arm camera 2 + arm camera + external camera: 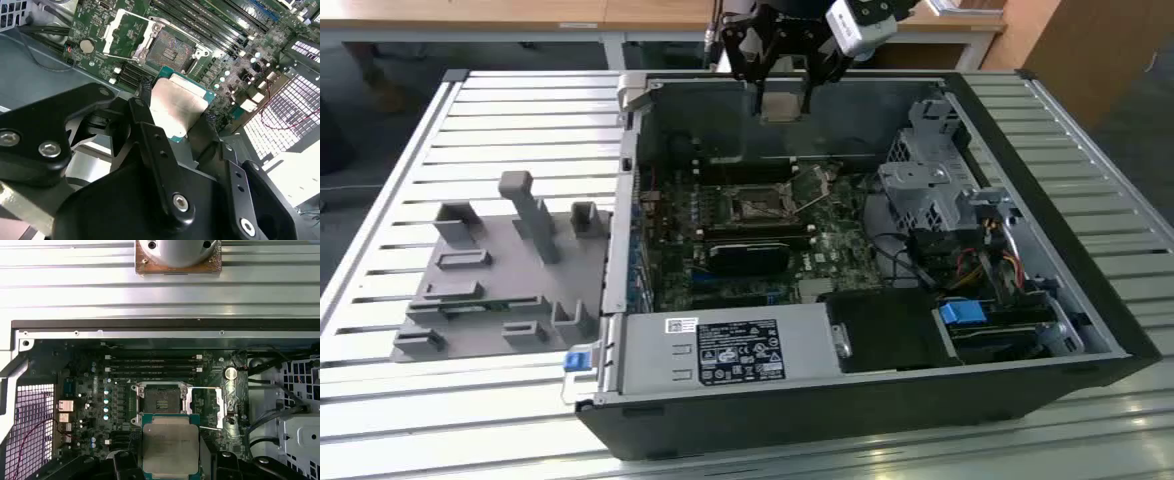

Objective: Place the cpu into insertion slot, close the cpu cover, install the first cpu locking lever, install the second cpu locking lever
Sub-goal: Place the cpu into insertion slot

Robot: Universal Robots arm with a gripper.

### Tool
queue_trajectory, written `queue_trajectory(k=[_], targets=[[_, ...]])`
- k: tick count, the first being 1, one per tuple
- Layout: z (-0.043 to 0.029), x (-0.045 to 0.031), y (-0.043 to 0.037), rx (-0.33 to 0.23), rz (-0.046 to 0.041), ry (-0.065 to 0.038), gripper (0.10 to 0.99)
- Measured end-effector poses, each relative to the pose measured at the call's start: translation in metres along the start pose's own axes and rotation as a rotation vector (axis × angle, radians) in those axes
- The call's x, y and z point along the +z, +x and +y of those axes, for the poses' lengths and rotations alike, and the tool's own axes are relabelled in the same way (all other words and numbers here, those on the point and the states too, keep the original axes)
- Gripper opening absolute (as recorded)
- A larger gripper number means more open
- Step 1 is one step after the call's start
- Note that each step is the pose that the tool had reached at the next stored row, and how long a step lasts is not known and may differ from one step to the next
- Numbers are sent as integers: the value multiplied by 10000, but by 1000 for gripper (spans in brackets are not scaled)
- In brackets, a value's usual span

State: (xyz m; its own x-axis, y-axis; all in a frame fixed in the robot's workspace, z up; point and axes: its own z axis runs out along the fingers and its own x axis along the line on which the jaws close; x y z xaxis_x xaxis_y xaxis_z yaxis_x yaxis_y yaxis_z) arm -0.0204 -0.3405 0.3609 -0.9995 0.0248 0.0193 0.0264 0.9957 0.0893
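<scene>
My gripper [781,100] hangs above the far edge of the open computer case, shut on the cpu [781,107], a small square chip with a silver-grey top. The cpu [177,107] shows between the black fingers [145,120] in both wrist views, cpu [170,447] with a green border. Below it on the green motherboard lies the insertion slot [161,401], open and dark, also seen as the insertion slot [169,52] and the insertion slot [754,208]. The cpu cover [212,407] stands flipped open beside the slot, cpu cover [122,32]. A thin lever [817,195] sticks up near the slot.
The black computer case [1067,350] lies open on a slatted metal table [427,400]. A grey fixture [494,270] stands at the exterior view's left. Memory slots [152,365], a black heatsink block [747,255], a drive cage [941,190] and cables [974,265] crowd the case.
</scene>
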Motion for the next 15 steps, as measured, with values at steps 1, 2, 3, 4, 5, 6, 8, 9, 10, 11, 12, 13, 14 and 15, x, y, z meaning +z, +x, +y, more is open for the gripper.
queue_trajectory(k=[1, 2, 3, 4, 5, 6, 8, 9, 10, 11, 12, 13, 14, 15], targets=[[0, 0, 0, 0, 0, 0, 541], [0, 0, 0, 0, 0, 0, 541], [0, 0, 0, 1, 0, 0, 541], [0, 0, 0, 8, -1, 0, 541], [0, 0, 0, 21, -2, -1, 541], [0, 0, 0, 40, -4, -1, 541], [0, 0, 0, 82, -8, -2, 541], [0, 0, 0, 111, -10, -2, 541], [0, 0, 0, 135, -12, -3, 541], [0, 0, 0, 157, -14, -3, 541], [0, 0, 1, 196, -17, -4, 541], [0, 0, 1, 224, -20, -4, 541], [0, 0, 1, 249, -22, -5, 541], [0, 0, 1, 278, -25, -6, 541]])
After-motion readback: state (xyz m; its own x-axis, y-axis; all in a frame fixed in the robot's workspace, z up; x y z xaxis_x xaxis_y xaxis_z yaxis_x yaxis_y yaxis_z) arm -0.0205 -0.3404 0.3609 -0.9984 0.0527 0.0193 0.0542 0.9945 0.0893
